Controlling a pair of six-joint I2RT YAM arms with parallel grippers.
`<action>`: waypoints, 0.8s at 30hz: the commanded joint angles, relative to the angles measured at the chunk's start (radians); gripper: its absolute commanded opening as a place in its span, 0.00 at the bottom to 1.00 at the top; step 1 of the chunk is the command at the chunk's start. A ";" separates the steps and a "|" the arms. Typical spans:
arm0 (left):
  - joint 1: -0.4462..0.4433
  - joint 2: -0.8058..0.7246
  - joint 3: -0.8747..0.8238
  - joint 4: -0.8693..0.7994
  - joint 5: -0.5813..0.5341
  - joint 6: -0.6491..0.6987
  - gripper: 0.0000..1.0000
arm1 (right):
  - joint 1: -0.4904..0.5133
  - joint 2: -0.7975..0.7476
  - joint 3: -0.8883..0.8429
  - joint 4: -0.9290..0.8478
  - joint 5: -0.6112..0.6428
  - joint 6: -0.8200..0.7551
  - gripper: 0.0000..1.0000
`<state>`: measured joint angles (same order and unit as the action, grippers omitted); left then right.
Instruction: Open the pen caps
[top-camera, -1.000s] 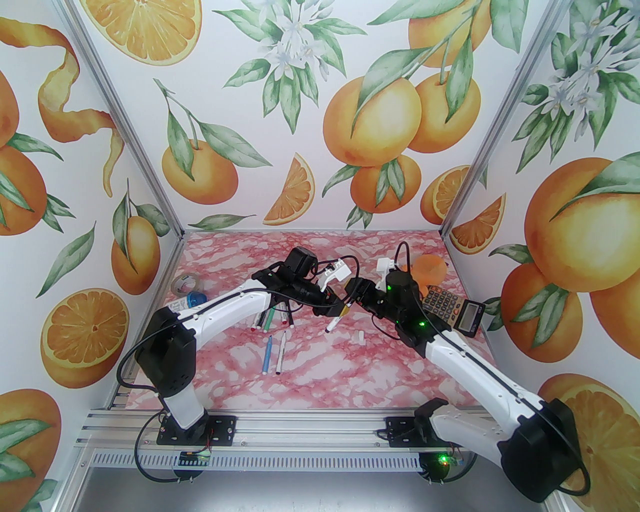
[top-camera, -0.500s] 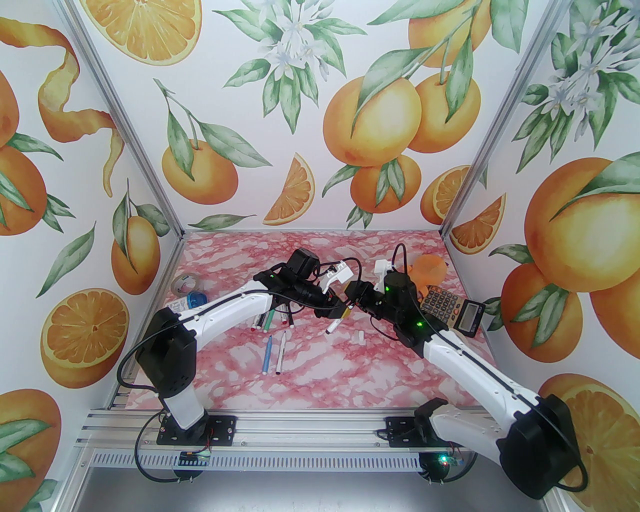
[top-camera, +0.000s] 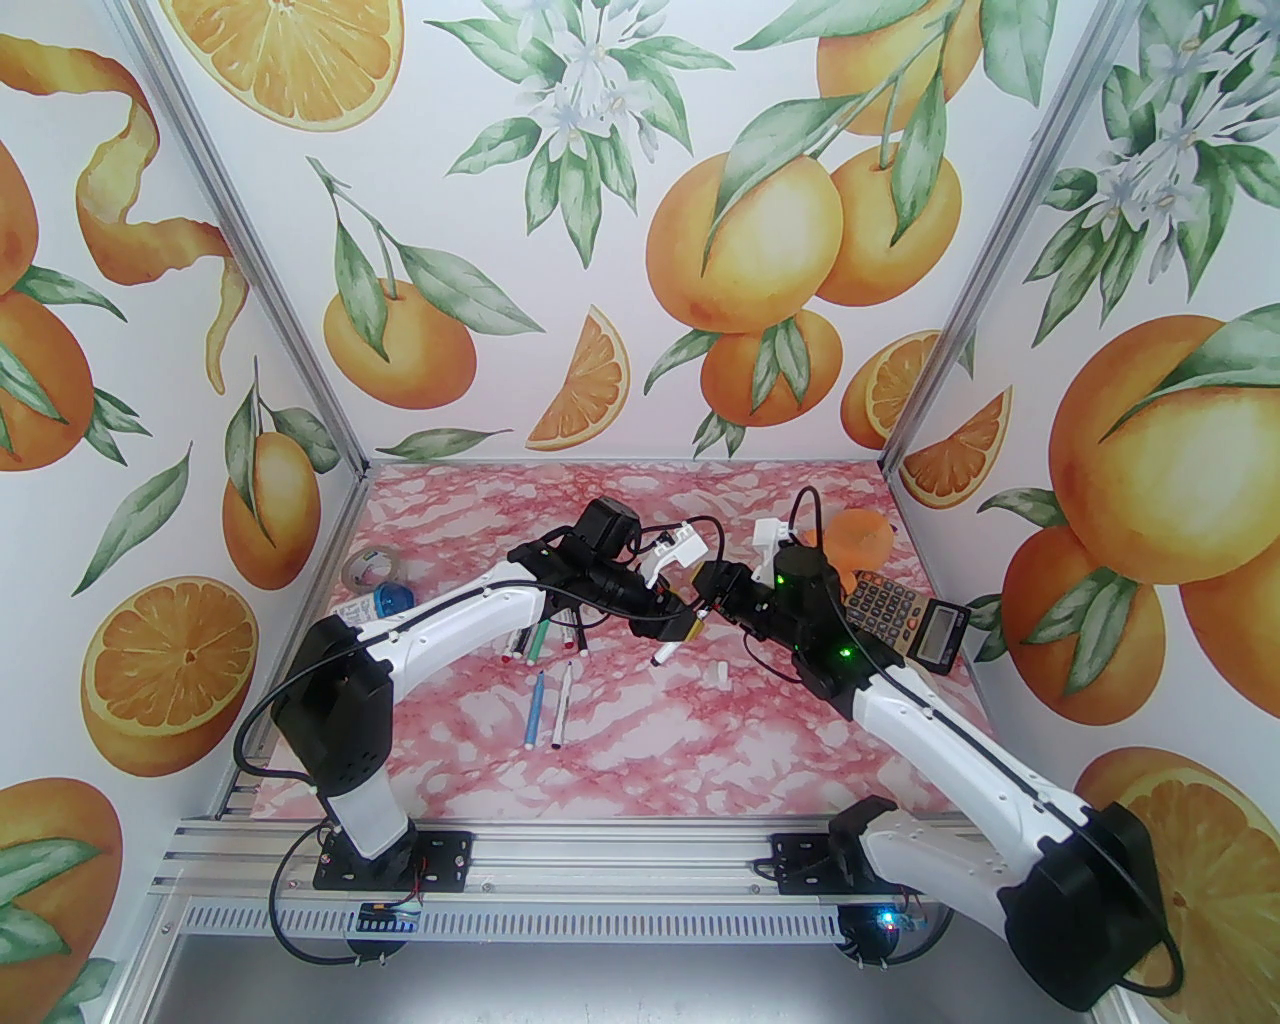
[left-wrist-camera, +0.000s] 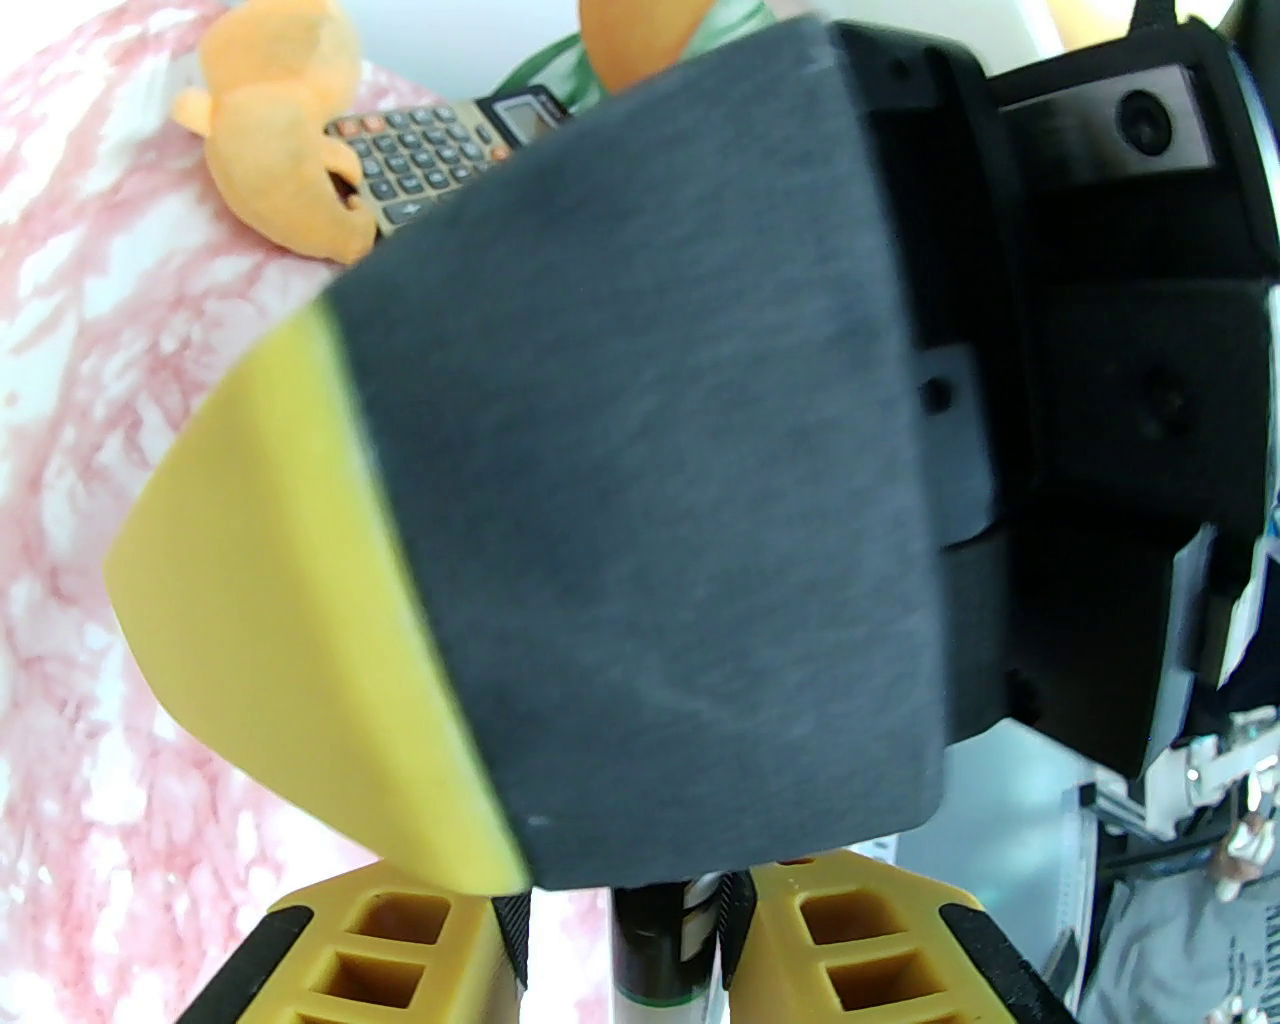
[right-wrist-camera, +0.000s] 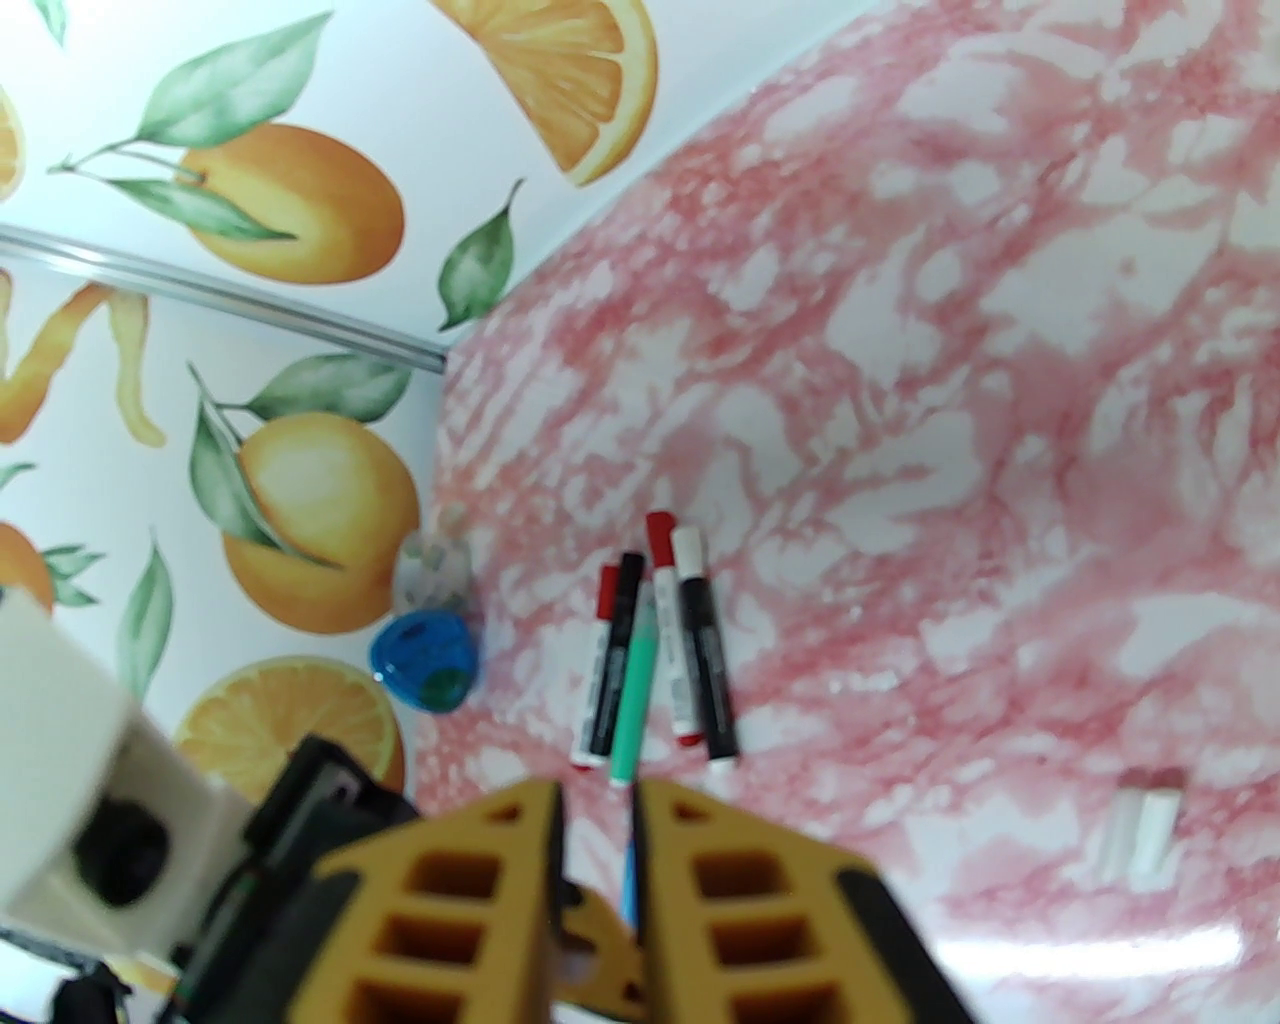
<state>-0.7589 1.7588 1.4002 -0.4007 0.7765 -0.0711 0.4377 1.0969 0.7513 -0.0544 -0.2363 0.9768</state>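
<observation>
Top external view: the pink marbled table (top-camera: 800, 760) has both arms reaching in from its near edge and meeting above its middle. To their right sit a calculator (top-camera: 885, 610) and, behind it, an orange soft toy (top-camera: 862, 538). The left gripper (top-camera: 688, 628) and right gripper (top-camera: 706, 604) are almost touching, with a slanted pen (top-camera: 668, 648) running down from between them. In the left wrist view the left fingers (left-wrist-camera: 400, 950) stand a little apart around this pen, with a gap on one side. The right gripper's jaws are drawn nearly together at the pen's upper end; what they pinch I cannot tell. A bunch of pens (top-camera: 540, 640) lies beneath the left arm. A blue pen (top-camera: 535, 710) and a white pen (top-camera: 562, 712) lie nearer the bases. A loose white cap (top-camera: 720, 675) lies on the table just in front of the grippers.
</observation>
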 joint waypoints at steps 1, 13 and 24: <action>-0.015 0.010 0.003 -0.004 0.018 0.024 0.36 | 0.003 -0.019 0.014 0.019 0.031 0.013 0.09; -0.029 0.010 0.019 -0.060 -0.124 0.066 0.13 | -0.003 -0.038 0.020 -0.051 0.138 0.011 0.07; -0.090 0.000 0.018 -0.121 -0.339 0.161 0.10 | -0.091 -0.081 0.037 -0.127 0.252 0.070 0.06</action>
<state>-0.8661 1.7618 1.4170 -0.3855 0.4946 0.0494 0.4023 1.0466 0.7517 -0.1768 -0.1204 1.0264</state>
